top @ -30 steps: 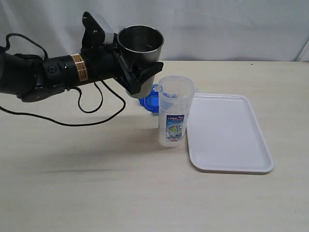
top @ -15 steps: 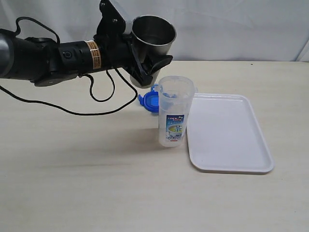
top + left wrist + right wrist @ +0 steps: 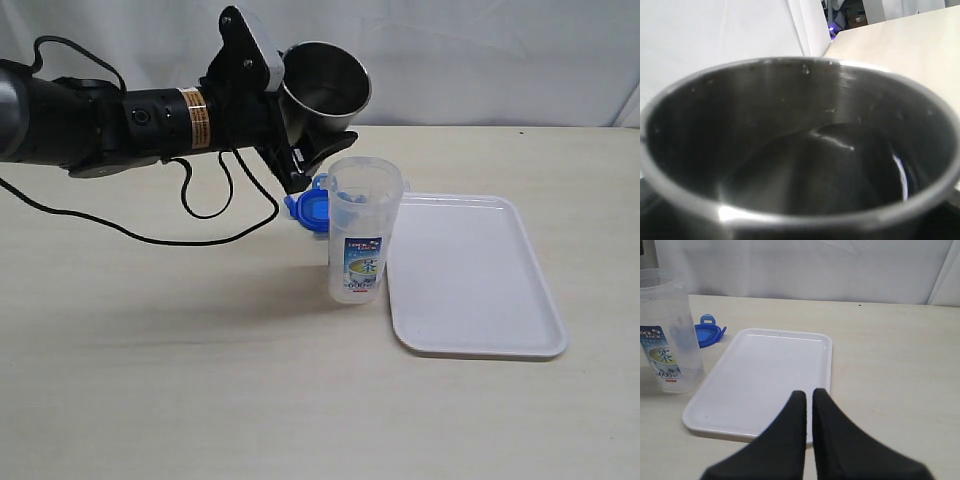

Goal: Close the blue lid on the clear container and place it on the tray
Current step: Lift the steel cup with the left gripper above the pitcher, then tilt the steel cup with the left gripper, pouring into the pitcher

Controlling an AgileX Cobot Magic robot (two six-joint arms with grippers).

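Lid not on yet: my left fingers (image 3: 308, 151) hold steel cup (image 3: 325, 88) up beside clear container (image 3: 362, 240), right fingers (image 3: 792, 432) shut, empty; next: tip cup further to pour into container, fetch blue lid (image 3: 312, 212) behind container

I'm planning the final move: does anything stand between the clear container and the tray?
Nothing visible does. The clear container stands upright on the table right beside the rim of the tray, which is bare.

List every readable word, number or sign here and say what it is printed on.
"LOCK LOCK": top of the blue-green label on the tall clear plastic container.
"茶": large character on that label.
"600": lower on it; smaller print around it unreadable.
Yellow-brown band on the black left arm: print too blurred to read.
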